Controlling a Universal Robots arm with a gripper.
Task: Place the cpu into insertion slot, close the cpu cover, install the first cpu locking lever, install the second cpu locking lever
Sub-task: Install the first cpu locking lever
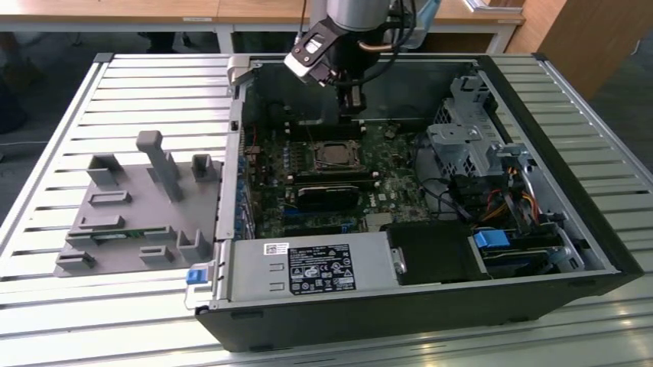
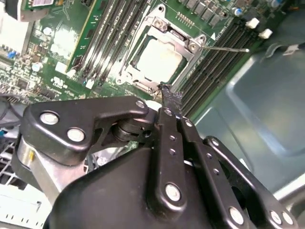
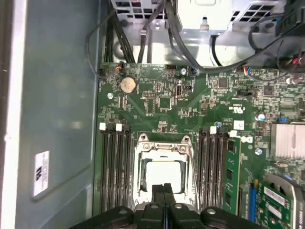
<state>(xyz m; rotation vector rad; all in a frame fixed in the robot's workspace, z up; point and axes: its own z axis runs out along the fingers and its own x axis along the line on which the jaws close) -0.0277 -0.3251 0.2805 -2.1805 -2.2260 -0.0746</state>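
While the gripper hangs inside the open computer case on the slatted table, its fingers are pressed together with nothing between them. The tips are close above one edge of the insertion slot. The cpu lies seated in that slot on the green motherboard. The cpu cover lies down, framing the chip. One thin lever juts sideways over the memory slots.

counted | cpu: 1 | cpu cover: 1 | end effector: 1 | green motherboard: 1 | long memory slots: 8, as two groups of 4 | coin battery: 1 | computer case: 1 | grey plastic fixture: 1 | tabletop: 1
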